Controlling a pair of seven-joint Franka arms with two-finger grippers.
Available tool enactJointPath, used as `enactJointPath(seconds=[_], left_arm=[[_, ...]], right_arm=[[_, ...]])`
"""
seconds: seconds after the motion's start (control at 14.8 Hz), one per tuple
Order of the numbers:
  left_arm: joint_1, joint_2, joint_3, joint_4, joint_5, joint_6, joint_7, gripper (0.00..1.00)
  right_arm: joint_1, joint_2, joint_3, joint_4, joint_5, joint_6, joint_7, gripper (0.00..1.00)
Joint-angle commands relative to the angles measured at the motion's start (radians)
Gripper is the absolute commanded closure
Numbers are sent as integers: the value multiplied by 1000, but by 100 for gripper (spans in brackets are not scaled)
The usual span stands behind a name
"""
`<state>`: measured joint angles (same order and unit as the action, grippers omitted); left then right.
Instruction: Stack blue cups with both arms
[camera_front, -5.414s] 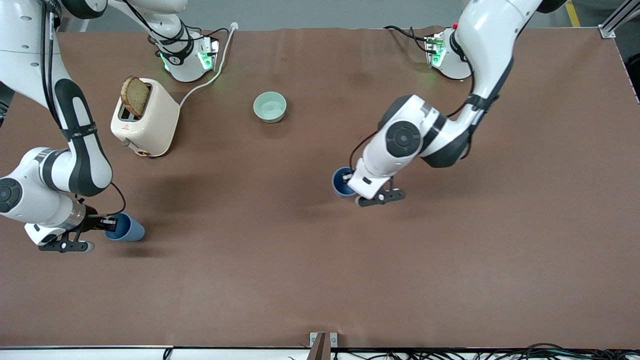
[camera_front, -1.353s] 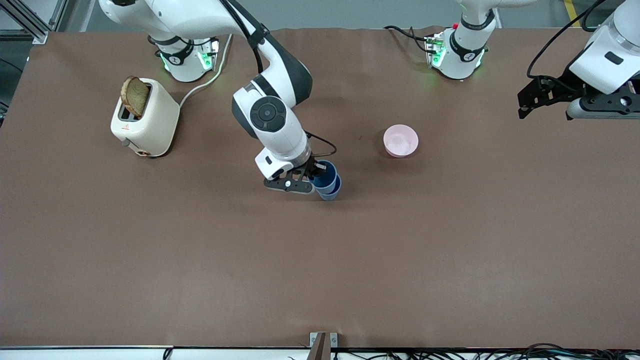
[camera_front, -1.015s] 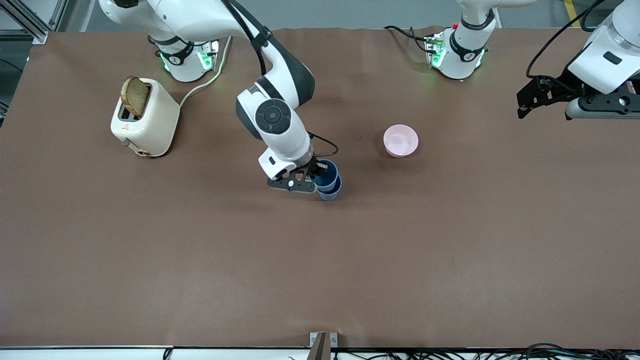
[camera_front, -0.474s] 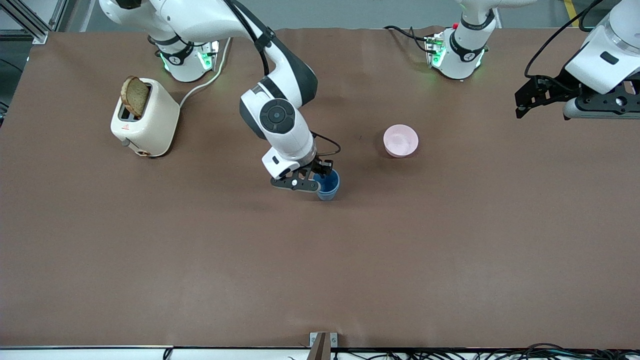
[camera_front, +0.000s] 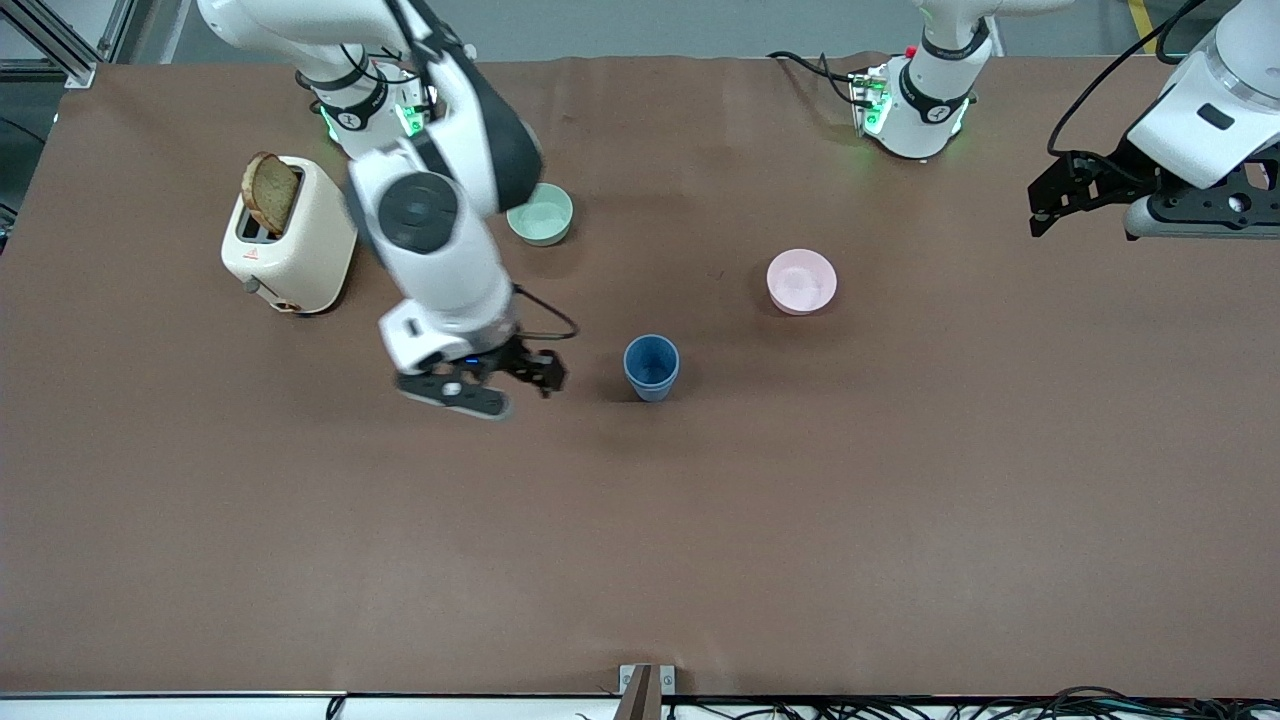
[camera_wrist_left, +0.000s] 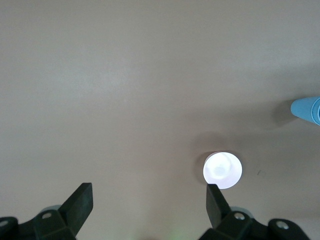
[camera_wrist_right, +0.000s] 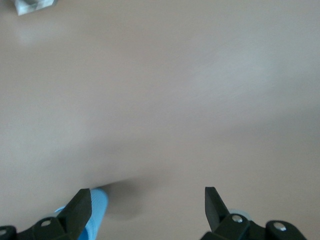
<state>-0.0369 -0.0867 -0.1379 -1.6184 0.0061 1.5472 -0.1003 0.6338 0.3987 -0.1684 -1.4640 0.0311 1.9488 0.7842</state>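
Evidently nested: two small tapered blue plastic cups (camera_front: 651, 366) stood stacked; right gripper (camera_front: 520, 375) and waiting left gripper (camera_front: 1075, 195) hung open-jawed, retreat alone seemingly remaining.

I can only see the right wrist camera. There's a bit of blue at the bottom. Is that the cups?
Observer: Yes. In the front view the cups stand nested like one cup, upright on the table. The right gripper is open and empty beside them.
Operator: Where's the other arm?
Observer: The left gripper waits, open and empty, over the left arm's end of the table.
Operator: Is anything else close to the cups?
Observer: A pink bowl, farther from the front camera than the cups, toward the left arm's end.
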Motion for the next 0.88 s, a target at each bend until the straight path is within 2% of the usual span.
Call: enactJointPath(seconds=[0.0, 0.34, 0.47, 0.61, 0.68, 0.81], left_arm=[[-1, -13, 3, -9, -14, 7, 14, 0], [-1, -12, 3, -8, -14, 8, 14, 0], [-1, -8, 3, 3, -14, 8, 16, 0], [-1, -7, 3, 9, -12, 7, 16, 0], [-1, -2, 3, 20, -12, 7, 16, 0], [0, 11, 3, 35, -12, 7, 17, 0]], right_arm=[[-87, -101, -5, -38, -17, -66, -61, 0], [-340, -219, 9, -38, -16, -158, -268, 0], [-472, -265, 52, -35, -13, -232, -423, 0], [-619, -323, 131, -35, -14, -325, -556, 0], [-673, -342, 150, -35, -14, -367, -606, 0], [-715, -388, 129, -35, -14, -437, -719, 0]])
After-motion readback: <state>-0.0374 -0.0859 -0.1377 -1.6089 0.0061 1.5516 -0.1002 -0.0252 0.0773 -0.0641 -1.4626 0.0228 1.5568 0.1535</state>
